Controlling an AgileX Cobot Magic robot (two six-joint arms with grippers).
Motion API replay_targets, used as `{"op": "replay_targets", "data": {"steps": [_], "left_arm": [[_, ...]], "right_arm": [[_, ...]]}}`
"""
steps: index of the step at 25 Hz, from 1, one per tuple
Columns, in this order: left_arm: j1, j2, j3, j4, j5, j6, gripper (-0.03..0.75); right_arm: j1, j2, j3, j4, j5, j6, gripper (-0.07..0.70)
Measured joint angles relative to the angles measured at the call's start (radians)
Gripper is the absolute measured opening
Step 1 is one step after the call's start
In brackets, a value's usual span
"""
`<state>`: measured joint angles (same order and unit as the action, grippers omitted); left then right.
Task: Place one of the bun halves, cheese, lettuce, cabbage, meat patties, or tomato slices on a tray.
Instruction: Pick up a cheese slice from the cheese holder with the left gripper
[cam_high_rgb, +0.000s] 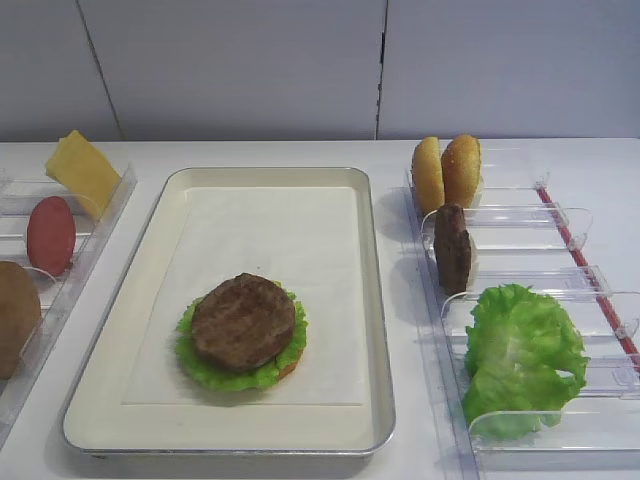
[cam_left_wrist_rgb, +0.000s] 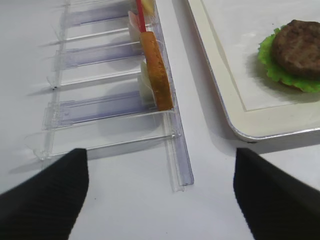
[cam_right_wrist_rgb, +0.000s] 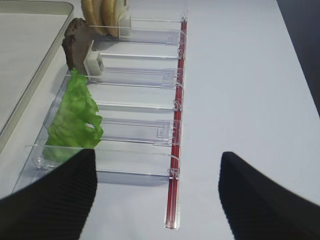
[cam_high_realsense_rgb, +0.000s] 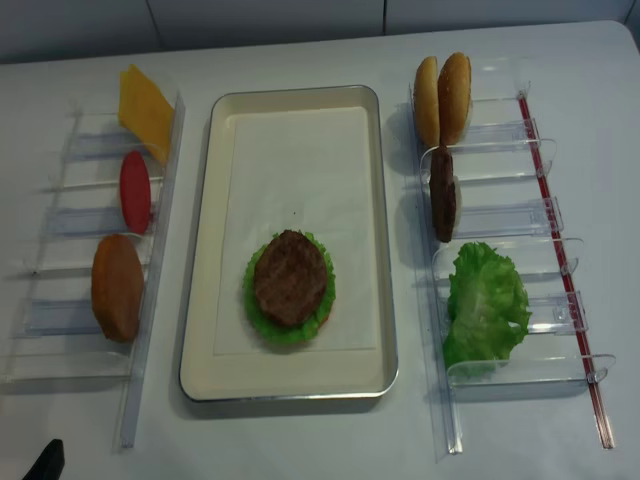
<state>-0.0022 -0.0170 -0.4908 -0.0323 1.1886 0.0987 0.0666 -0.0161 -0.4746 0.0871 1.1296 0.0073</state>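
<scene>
Your cream metal tray (cam_high_realsense_rgb: 375, 240) holds a brown patty (cam_high_realsense_rgb: 290, 277) on lettuce; golden square cheese (cam_high_realsense_rgb: 143, 105) sits far-left in the clear rack (cam_high_realsense_rgb: 150, 300), well beyond your wide-open, empty left gripper (cam_left_wrist_rgb: 160, 192); right gripper (cam_right_wrist_rgb: 157, 195) likewise.

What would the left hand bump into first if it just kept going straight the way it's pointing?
Probably the clear plastic rack: its empty near end lies straight ahead of the open left hand. Further along stands the bun half on edge. Height above the table is hard to judge, so it might pass over the rack.
</scene>
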Motion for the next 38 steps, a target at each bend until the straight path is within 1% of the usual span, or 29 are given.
{"op": "replay_targets", "data": {"steps": [38], "left_arm": [[0.0,0.0,0.0,0.0,0.0,0.0,0.556]], "right_arm": [[0.0,0.0,0.0,0.001,0.0,0.0,0.545]]}}
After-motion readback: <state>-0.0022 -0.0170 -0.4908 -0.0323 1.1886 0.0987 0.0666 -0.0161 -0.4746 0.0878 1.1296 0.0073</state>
